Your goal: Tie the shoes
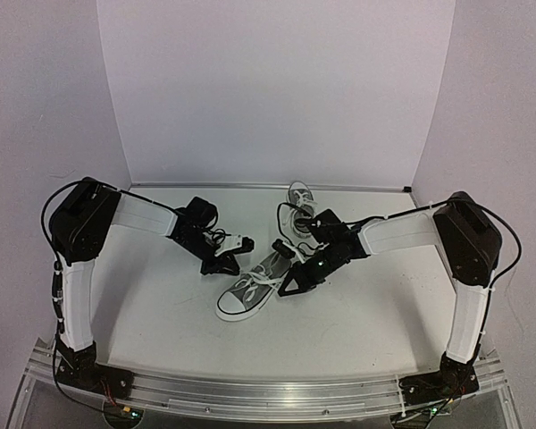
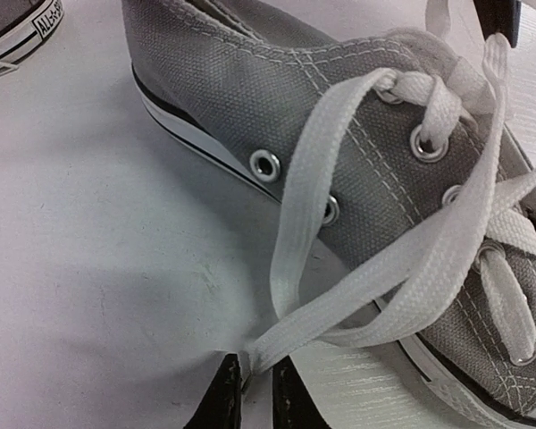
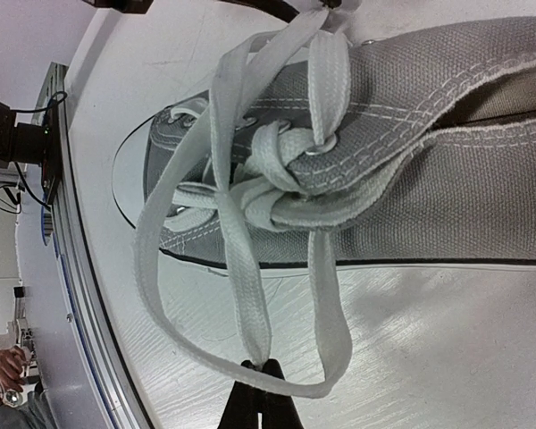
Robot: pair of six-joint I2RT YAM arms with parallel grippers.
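Two grey canvas shoes with white laces lie on the white table: one in the middle (image 1: 247,295), the other behind it (image 1: 302,201). My left gripper (image 1: 232,262) is at the near shoe's left side and my right gripper (image 1: 288,288) at its right side. In the left wrist view the shoe (image 2: 250,89) fills the top, and a folded lace (image 2: 290,259) runs down between the gripper's (image 2: 255,384) narrow black fingertips. In the right wrist view the shoe (image 3: 429,152) carries a loose knot (image 3: 277,174). One lace strand (image 3: 246,268) ends in my right gripper (image 3: 266,374), which is shut on it.
The far shoe's heel (image 2: 18,22) shows at the top left of the left wrist view. An aluminium rail (image 1: 268,391) runs along the near table edge, with both arm bases on it. White walls close off the back and both sides.
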